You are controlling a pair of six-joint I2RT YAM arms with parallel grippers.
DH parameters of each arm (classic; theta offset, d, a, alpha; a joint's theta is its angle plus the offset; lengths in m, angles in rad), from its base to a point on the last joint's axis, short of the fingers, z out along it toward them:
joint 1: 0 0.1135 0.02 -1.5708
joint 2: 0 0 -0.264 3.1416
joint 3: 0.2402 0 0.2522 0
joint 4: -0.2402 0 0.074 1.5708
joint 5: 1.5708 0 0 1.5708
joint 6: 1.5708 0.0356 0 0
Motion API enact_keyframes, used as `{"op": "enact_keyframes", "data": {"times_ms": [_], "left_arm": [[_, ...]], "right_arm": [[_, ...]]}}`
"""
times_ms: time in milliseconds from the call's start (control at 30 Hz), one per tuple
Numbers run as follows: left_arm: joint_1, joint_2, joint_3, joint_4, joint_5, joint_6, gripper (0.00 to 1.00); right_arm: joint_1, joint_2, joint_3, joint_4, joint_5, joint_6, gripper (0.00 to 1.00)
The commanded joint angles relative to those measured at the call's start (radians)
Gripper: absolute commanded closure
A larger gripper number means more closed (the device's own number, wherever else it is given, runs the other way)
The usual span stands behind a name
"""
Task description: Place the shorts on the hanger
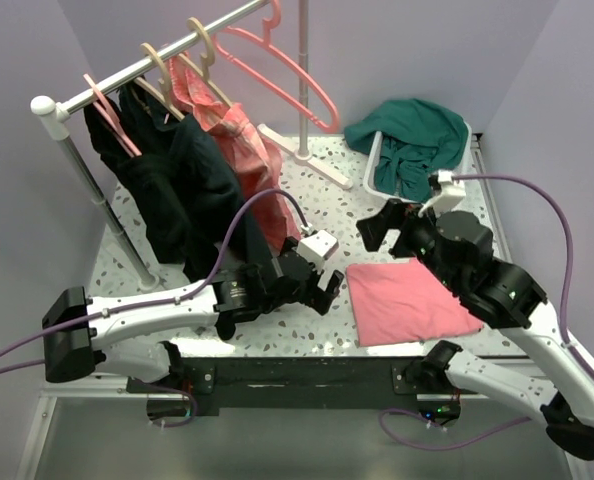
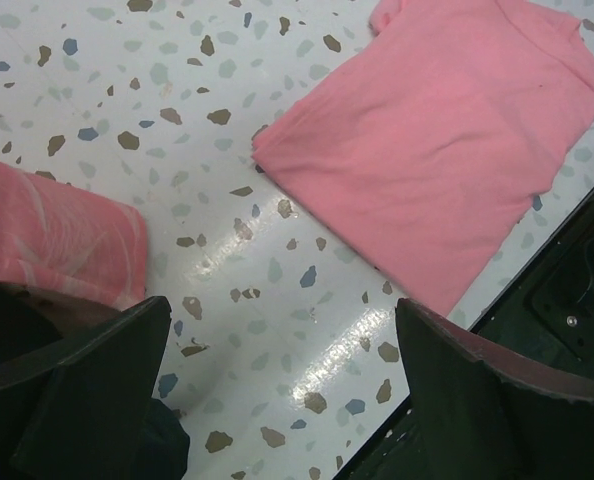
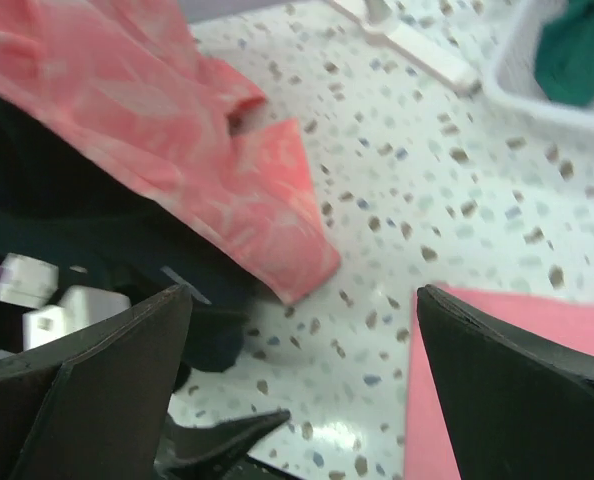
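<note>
Speckled table [image 1: 337,215]: pink cloth [image 1: 407,300] flat at front, white basket [image 1: 374,165] back right.

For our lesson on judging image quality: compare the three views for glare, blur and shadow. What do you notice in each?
Top external view: sharp, evenly lit, no hard shadows. Left wrist view: sharp, but white glare streaks on the glossy table near the plain pink cloth. Right wrist view: the softest, with the shorts and the white basket blurred.
</note>
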Motion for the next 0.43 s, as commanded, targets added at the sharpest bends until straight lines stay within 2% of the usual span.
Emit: {"op": "enact_keyframes", "data": {"times_ms": [0, 133, 400], "left_arm": [[-0.006, 0.003, 0.027, 0.021, -0.055, -0.043, 0.00], [-0.006, 0.029, 0.022, 0.004, -0.095, -0.069, 0.00], [-0.006, 0.036, -0.022, 0.083, -0.046, -0.063, 0.00]], "right_arm": [[0.002, -0.059, -0.148, -0.134, 0.143, 0.186, 0.01], [0.002, -0.067, -0.254, -0.121, 0.171, 0.212, 0.01], [0.000, -0.050, -0.322, -0.120, 0.263, 0.267, 0.01]]}}
